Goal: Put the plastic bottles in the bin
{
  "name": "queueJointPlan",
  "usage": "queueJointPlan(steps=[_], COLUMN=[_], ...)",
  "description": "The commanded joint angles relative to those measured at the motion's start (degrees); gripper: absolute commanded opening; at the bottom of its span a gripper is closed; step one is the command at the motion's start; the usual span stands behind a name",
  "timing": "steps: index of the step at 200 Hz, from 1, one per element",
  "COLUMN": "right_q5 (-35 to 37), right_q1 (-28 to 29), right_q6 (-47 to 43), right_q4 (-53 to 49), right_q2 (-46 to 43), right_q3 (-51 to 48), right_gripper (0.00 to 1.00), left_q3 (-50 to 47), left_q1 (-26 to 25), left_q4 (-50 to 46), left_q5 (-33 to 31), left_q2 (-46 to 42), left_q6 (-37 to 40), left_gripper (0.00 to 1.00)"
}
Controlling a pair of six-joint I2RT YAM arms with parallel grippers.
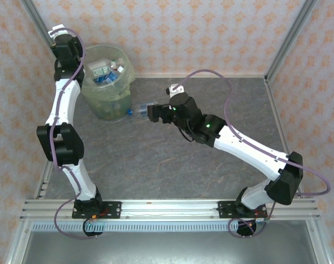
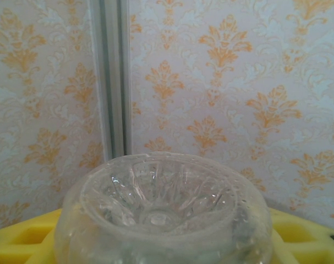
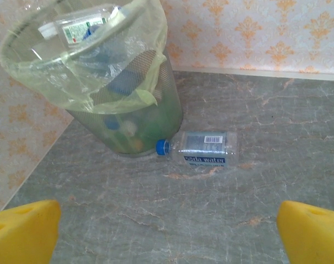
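Note:
The bin (image 1: 107, 82) is a pale-green bucket with a thin bag, at the far left, holding several plastic bottles (image 1: 109, 70). In the left wrist view my left gripper (image 2: 164, 250) is shut on a clear bottle (image 2: 161, 206), whose ribbed base faces the camera between the yellow fingers (image 2: 23, 242). The left wrist (image 1: 67, 52) stands by the bin's left rim. A clear bottle (image 3: 204, 147) with a blue cap and blue label lies on the table, cap against the bin's (image 3: 89, 71) base. My right gripper (image 3: 167, 236) is open, high and a short way in front of it (image 1: 138, 110).
Patterned walls and metal posts (image 2: 113, 82) close in the grey table (image 1: 155, 159) on the left, back and right. The wall corner is close behind the bin. Bare table lies between the right gripper and the lying bottle.

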Motion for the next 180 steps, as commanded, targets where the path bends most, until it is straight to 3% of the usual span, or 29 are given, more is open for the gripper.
queueJointPlan(steps=[1,45,118,143,180], right_q5=[0.83,0.94,-1.07,-1.36,-1.63], right_q1=[-0.24,-0.33,-1.21,-1.3,-1.4], right_q6=[1.12,1.77,0.68,0.25,0.39], right_q4=[-1.87,-1.43,0.82,1.08,1.59], right_q2=[-0.25,0.02,1.33,1.71,1.51], right_q3=[1.91,0.32,-0.14,0.17,-0.29], right_gripper=[1.0,1.0,1.0,1.0,1.0], left_q3=[3.39,0.55,-14.02,-13.51,-4.38], left_q1=[0.6,0.55,0.45,0.45,0.43], left_q4=[3.52,3.86,8.67,7.43,0.89], left_q5=[1.58,5.97,3.93,4.46,8.36], left_q2=[2.81,4.55,-2.89,-4.19,-4.4], left_q6=[1.84,2.31,4.65,3.25,0.01], left_gripper=[0.61,0.61,0.63,0.73,0.88])
